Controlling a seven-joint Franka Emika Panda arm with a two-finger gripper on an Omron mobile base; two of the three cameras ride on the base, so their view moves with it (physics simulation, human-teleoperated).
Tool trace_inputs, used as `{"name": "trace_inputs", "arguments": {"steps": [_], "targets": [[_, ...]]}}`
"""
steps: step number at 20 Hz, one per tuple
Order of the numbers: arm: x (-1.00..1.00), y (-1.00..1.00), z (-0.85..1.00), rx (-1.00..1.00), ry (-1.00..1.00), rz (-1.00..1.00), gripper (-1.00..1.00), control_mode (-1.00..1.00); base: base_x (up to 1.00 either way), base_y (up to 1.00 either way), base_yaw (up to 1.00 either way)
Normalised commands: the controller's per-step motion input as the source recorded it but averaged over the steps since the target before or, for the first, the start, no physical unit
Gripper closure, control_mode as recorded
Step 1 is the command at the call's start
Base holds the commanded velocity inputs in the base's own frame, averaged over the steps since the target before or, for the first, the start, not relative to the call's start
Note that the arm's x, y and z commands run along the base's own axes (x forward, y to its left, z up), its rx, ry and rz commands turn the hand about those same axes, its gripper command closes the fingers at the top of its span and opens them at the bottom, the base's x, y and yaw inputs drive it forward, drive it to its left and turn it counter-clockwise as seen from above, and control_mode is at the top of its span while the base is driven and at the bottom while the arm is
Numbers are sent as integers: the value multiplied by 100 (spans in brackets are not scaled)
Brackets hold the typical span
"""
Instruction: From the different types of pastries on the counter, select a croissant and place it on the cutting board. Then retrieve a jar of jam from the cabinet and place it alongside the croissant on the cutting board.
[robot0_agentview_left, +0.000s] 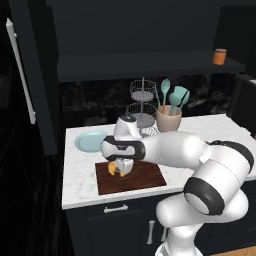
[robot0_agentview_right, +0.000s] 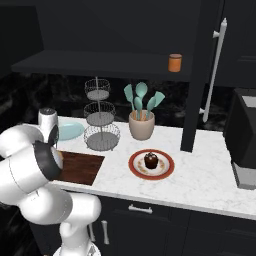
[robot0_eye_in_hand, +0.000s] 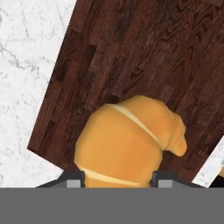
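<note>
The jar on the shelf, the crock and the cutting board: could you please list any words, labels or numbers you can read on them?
None can be read.
Jar of jam: plain orange side, no label visible.
Utensil crock: plain beige, no print.
Cutting board: wood grain alone, no mark.
Croissant at the tool: no text.

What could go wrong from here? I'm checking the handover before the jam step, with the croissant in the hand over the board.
1. The hand is shut on the croissant over the left part of the cutting board; released there, it might roll toward the nearby edge and marble counter.
2. The jar of jam sits high on the cabinet shelf, above and to the right of the utensil crock and wire basket stand; the arm could clip them reaching up.
</note>
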Motion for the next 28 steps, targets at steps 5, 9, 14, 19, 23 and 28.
{"name": "trace_inputs", "arguments": {"steps": [5,9,14,19,23,28], "targets": [[0,1,-12,0,0,0,100,-100,0,0,0],[4,0,-14,0,0,0,100,-100,0,0,0],[5,3,-6,0,0,0,-100,-100,0,0,0],[0,0,0,0,0,0,-100,-100,0,0,0],[0,-3,3,0,-2,0,-100,-100,0,0,0],[-1,-64,47,11,-24,-1,-100,-100,0,0,0]]}}
